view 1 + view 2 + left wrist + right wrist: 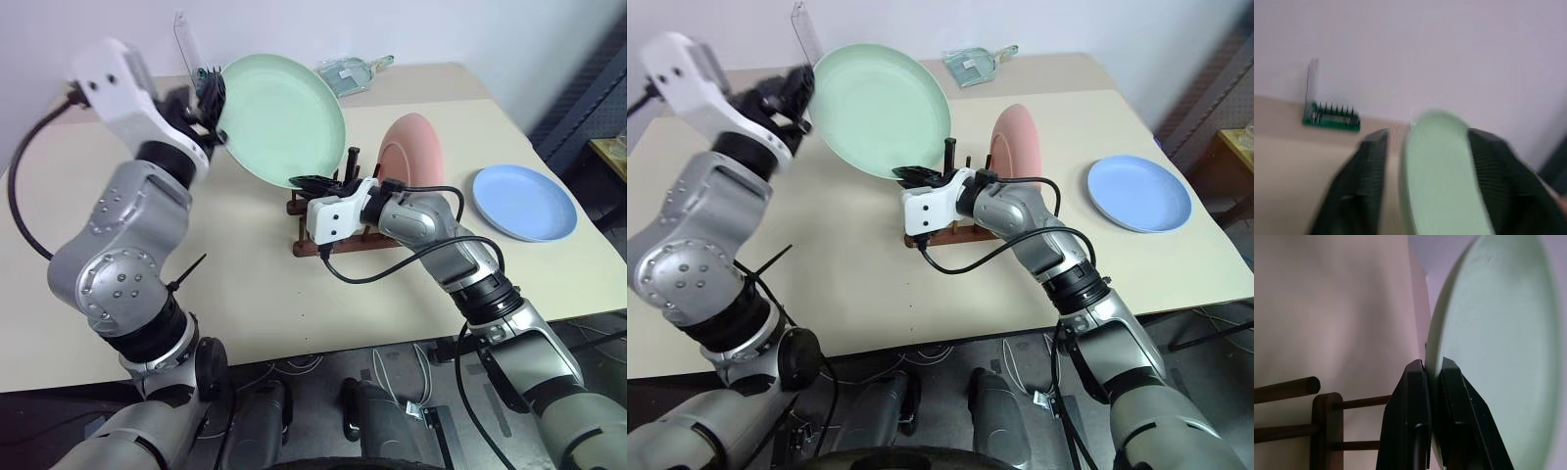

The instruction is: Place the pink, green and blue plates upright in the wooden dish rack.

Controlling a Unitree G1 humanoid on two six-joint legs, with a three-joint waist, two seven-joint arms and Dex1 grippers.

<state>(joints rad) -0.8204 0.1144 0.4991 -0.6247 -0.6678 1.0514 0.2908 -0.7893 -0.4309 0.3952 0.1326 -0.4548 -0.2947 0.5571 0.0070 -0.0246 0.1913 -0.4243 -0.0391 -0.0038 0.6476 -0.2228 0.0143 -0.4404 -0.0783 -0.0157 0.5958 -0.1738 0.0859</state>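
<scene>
My right end effector [306,182] is pinched on the green plate's [284,117] lower rim, just above the wooden dish rack [328,235]. My left end effector [206,106] stands wide around its 9 o'clock edge. Risk: one thin pinch, so the plate may pivot or slip and miss its slot. Pink plate [411,147] is racked upright; blue plate [524,202] lies on the table [255,284] at 3 o'clock.

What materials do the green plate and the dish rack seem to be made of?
Green plate: probably plastic or melamine, with a matte finish; its colour is even pale mint, with no glare and a thin rim. Glazed ceramic looks less likely, but it cannot be excluded.
Dish rack: wood, dark brown, smooth, perhaps stained; it has round dowel pegs set in a rail, and no grain is readable.
</scene>
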